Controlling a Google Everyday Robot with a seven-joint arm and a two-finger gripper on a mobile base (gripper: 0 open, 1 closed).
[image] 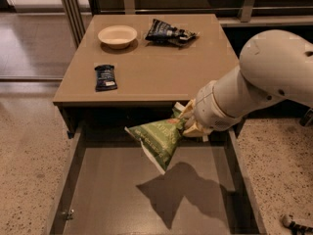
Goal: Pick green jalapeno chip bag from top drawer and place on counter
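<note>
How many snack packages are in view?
3: crumpled light green foil bag in the gripper above the drawer; dark navy chip bag and small dark blue packet on the tan counter.

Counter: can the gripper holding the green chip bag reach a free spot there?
Probably yes. The gripper, shut on the green jalapeno chip bag, hangs over the top drawer close by the front edge of the counter, whose near right part is bare. It may need to rise.

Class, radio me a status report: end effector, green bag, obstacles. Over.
End effector shut on green bag, over drawer. Bag airborne, near counter front edge. Counter holds bowl, navy bag, packet.
</note>
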